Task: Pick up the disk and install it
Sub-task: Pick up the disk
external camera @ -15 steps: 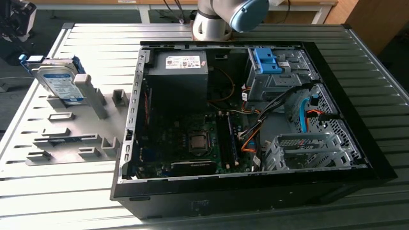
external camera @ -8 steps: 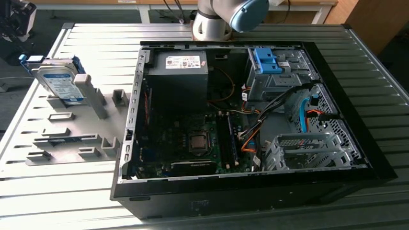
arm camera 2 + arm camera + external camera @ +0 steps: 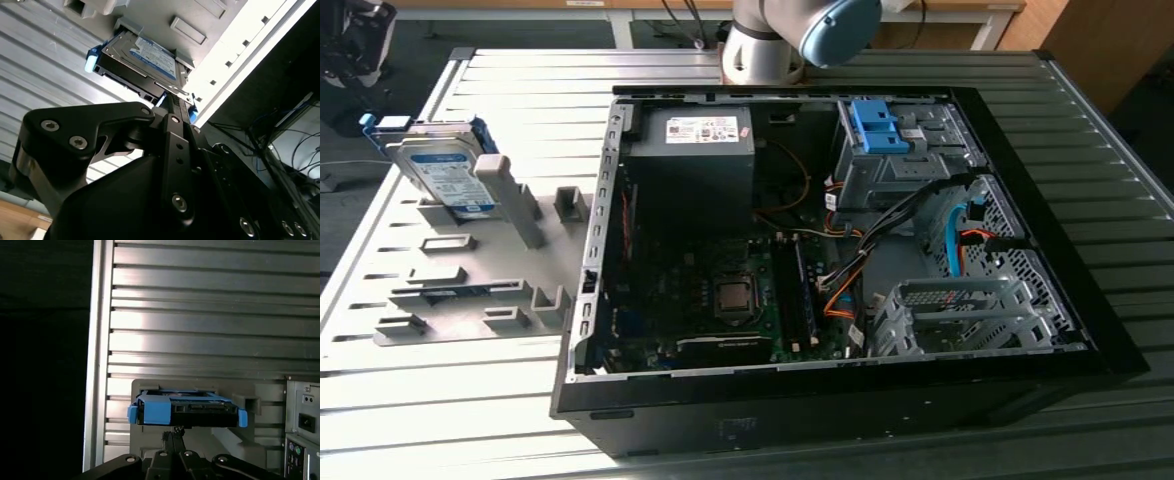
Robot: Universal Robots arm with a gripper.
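Slatted table (image 3: 1101, 150) below, arm (image 3: 767, 45) aims closed jaws at disk (image 3: 187, 410).

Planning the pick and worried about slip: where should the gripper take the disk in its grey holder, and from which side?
Probably the free upper end of the disk, pinched across its two flat faces, coming down from above. It stands tilted on edge with its lower end seated in the grey holder, so the top looks freest.

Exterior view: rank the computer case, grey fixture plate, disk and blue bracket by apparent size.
1. computer case
2. grey fixture plate
3. the disk, propped on that plate
4. blue bracket, partly hidden inside the case, so less sure
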